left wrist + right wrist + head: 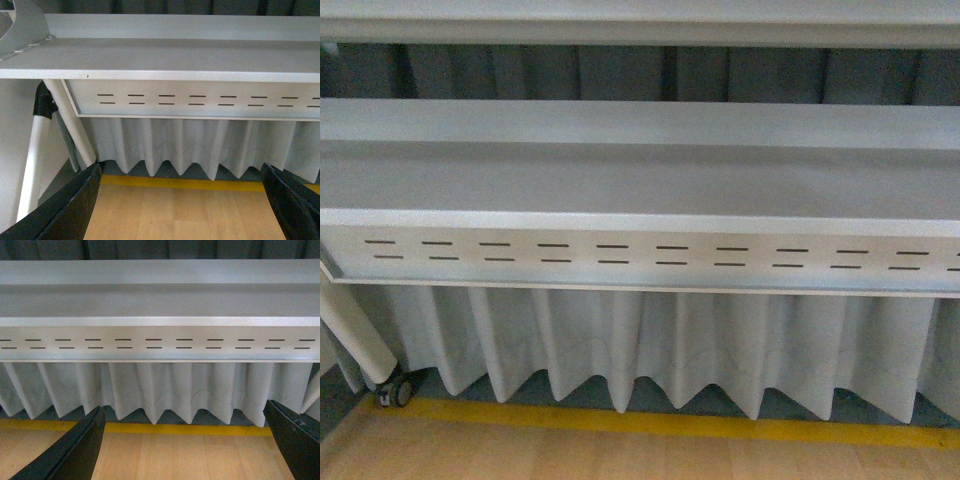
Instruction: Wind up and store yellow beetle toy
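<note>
Ahead stood a grey metal table [640, 180] with a slotted front panel [660, 255], a pleated white curtain [670, 345] beneath, yellow floor tape [650, 425] and pale wooden flooring [570, 458]. Left gripper [180, 200] and right gripper [185, 440] were spread wide, holding nothing. Yellow beetle toy appeared in no view.

One long pale grey metal tabletop [620, 180] spans the front view, with one perforated front panel [640, 258] carrying two rows of dark slots. One pleated white curtain [670, 345] hangs below it. One yellow floor stripe [670, 422] runs along the wooden floor [570, 455]. One white slanted leg [355, 330] ends in one black caster wheel [395, 390] at the near left.
</note>
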Available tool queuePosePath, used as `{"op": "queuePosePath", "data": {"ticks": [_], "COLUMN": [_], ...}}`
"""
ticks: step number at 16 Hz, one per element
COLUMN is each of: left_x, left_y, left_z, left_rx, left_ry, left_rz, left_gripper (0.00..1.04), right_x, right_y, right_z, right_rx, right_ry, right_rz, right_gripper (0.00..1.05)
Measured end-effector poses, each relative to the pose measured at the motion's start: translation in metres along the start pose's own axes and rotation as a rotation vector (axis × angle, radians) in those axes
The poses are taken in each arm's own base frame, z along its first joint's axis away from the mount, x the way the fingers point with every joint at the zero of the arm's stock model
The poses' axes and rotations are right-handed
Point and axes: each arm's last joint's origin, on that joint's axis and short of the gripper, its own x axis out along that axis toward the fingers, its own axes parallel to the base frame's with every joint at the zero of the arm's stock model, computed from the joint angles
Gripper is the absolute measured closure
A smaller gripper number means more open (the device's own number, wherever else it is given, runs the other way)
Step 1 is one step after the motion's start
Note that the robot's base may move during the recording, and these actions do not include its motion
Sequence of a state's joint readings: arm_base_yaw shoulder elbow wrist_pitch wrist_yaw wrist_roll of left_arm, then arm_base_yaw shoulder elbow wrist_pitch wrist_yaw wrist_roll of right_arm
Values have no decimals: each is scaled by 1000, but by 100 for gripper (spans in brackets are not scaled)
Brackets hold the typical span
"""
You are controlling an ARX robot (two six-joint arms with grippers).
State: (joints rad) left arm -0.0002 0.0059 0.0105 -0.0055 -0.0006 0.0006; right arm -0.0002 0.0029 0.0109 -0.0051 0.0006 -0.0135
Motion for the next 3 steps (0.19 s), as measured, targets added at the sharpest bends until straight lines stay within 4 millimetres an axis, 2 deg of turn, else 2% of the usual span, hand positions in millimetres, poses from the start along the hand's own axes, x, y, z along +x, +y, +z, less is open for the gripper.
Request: {"op": "queuePosePath", "data": {"ticks": [3], "left_x": [0], "left_y": [0], "left_z": [0], "left_rx": [0], "left_ry": [0], "left_rz": [0], "left_gripper": [7], "right_x": [0], "right_y": [0], "right_z": [0], "right_rx": [0], "right_ry": [0], "right_rz": [0], "right_gripper": [7]}}
